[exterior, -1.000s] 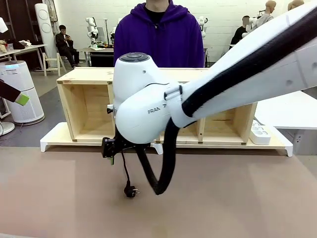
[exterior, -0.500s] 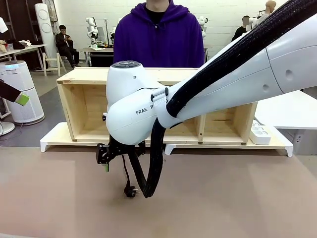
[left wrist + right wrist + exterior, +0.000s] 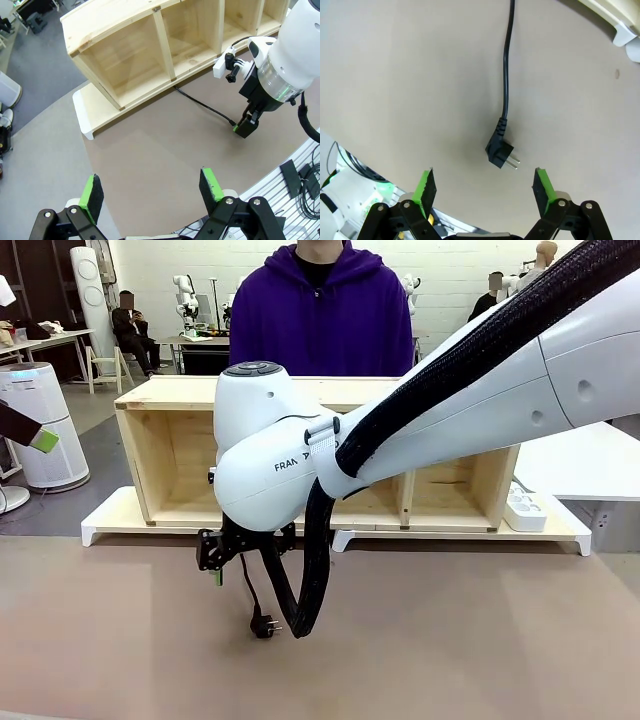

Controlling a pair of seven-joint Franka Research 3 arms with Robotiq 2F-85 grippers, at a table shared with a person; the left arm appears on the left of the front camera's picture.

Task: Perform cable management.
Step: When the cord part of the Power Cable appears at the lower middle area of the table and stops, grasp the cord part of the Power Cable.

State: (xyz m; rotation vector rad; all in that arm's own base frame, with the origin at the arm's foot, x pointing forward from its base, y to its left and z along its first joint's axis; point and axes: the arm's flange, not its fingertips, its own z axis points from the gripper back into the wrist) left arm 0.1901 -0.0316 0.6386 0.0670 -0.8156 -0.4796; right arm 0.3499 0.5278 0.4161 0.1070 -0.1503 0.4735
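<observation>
Brown tabletop (image 3: 450, 640) stretched in front of the wooden shelf (image 3: 170, 440), behind which a person (image 3: 322, 315) in a purple hoodie stood. The cable (image 3: 247, 590) ran from the shelf's base out across the table, and its plug (image 3: 264, 625) lay flat in front of the shelf, directly below the right gripper (image 3: 214, 562). That gripper hovered with its pads spread wide and nothing between them. The left gripper (image 3: 150, 187) was likewise wide apart and empty, well out from the shelf's front. The cord looked light, limp and slightly slick, likely to sag and trail when lifted. The firmest hold seemed to be the stiff moulded plug or the cord just behind it. The right wrist view made plain the plug's angled head and two pins, which the front view showed only small. The left wrist view showed the cord's line from the shelf foot to the right gripper, a stretch the white arm partly covered in the front view.
</observation>
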